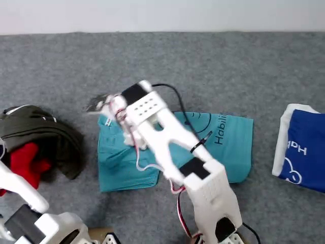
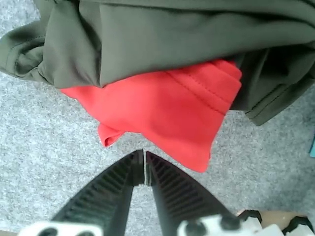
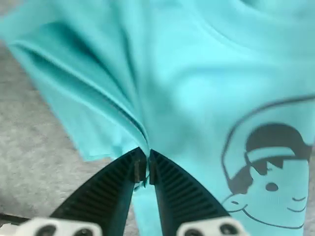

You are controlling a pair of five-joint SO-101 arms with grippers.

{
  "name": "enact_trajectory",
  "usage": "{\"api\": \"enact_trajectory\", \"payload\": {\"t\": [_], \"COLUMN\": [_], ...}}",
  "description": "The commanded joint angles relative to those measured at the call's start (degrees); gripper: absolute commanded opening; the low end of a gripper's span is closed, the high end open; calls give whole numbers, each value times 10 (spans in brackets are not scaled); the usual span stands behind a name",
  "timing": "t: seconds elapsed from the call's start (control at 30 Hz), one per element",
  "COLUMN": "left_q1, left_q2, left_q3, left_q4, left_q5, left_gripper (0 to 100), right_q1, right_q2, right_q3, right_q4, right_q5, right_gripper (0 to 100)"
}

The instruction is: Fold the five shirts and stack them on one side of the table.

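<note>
where right jaws meet, teal shirt [image 3: 197, 73] lies pinched.

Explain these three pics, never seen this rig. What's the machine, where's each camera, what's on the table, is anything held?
The machine is two small white robot arms side by side at a grey table. One picture comes from a fixed camera looking down over the table. The other two come from cameras on each arm's wrist, looking along its black jaws.

In the high view, the right arm stretches across a teal shirt lying in the middle. Its wrist view shows the jaws shut on a fold of that shirt.

The left arm sits at the near corner. Its jaws are shut on nothing, just short of a red shirt that lies partly under a dark green shirt.

A blue shirt lies at the opposite edge, apart from the rest.
</note>
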Motion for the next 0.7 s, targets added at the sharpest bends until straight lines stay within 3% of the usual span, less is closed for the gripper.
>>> {"api": "enact_trajectory", "payload": {"t": [0.0,0.43,0.67], "left_q1": [4,4,4], "left_q2": [-33,-30,-30], "left_q3": [0,0,0], "left_q4": [-8,-8,-9], "left_q5": [1,1,1], "left_gripper": [15,15,15], "right_q1": [42,57,71], "right_q2": [7,51,45], "right_q3": [-25,-25,-34], "right_q4": [-8,-45,-11], "right_q5": [14,6,10], "right_gripper": [10,13,112]}}
